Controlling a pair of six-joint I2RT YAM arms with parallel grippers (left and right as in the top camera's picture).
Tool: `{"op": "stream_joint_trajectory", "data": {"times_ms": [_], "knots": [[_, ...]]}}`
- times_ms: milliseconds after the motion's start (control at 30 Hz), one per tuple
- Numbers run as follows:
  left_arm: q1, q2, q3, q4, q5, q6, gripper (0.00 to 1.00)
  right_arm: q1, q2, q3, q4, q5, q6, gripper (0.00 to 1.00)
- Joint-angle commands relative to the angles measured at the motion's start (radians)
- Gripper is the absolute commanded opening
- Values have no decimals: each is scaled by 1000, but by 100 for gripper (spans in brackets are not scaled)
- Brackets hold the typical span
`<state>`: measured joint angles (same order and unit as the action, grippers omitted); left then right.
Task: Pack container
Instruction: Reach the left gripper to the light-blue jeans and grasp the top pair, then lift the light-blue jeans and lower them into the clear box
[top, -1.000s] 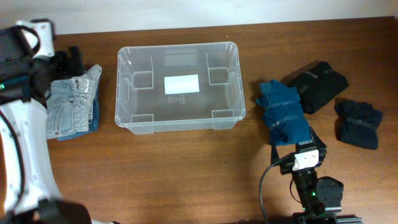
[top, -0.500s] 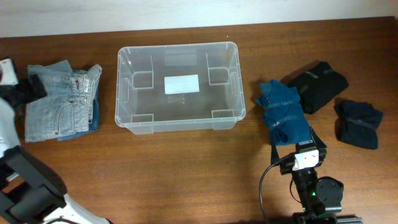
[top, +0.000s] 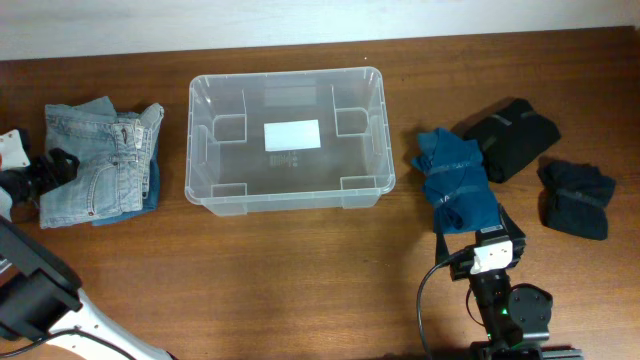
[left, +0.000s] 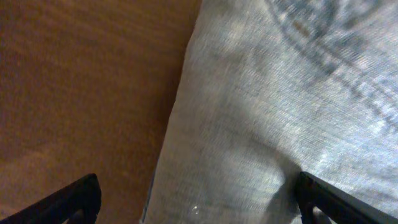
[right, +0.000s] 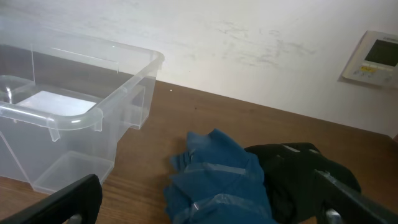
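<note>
The clear plastic container (top: 200, 150) stands open at the table's middle with only a white label on its base; its corner also shows in the right wrist view (right: 93, 112). Folded light-blue jeans (top: 100, 160) lie to its left. My left gripper (top: 55, 168) is open at the jeans' left edge, its fingers (left: 199, 199) straddling the denim (left: 280, 93) and bare wood. My right gripper (top: 478, 228) is open and empty, its fingers (right: 205, 205) just short of a folded blue garment (top: 455, 185) that also shows in the right wrist view (right: 217, 174).
A black folded garment (top: 510, 135) lies behind the blue one, also in the right wrist view (right: 298, 168). A dark navy bundle (top: 577, 198) lies at far right. A white wall with a thermostat (right: 373, 59) backs the table.
My left arm has swung from above the jeans' far left corner down toward the front, to the jeans' left edge. The jeans now lie mostly uncovered. The right arm has not moved.
</note>
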<state>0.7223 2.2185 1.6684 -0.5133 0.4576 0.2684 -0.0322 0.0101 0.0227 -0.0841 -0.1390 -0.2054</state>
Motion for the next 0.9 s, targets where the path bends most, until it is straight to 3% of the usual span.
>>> {"op": "stream_joint_trajectory", "data": {"times_ms": [0,33,133,167,200,300,400,500,867], "knots": [[-12,21,10,17,63,18,99,-8,-6,-8,-1,9,13,98],[-16,21,10,17,73,18,95,-8,-6,-8,-1,9,13,98],[-39,21,10,19,115,18,66,-8,-6,-8,-1,9,13,98],[-44,21,10,20,124,18,64,-8,-6,-8,-1,9,13,98],[-54,21,10,23,136,17,55,-8,-6,-8,-1,9,13,98],[-79,21,10,24,142,17,23,-8,-6,-8,-1,9,13,98],[-93,20,13,32,142,8,9,-8,-6,-8,-1,9,13,98],[-94,18,51,25,148,-81,1,-8,-6,-8,-1,9,13,98],[-158,-110,496,-289,354,-304,1,-8,-6,-8,-1,9,13,98]]}}
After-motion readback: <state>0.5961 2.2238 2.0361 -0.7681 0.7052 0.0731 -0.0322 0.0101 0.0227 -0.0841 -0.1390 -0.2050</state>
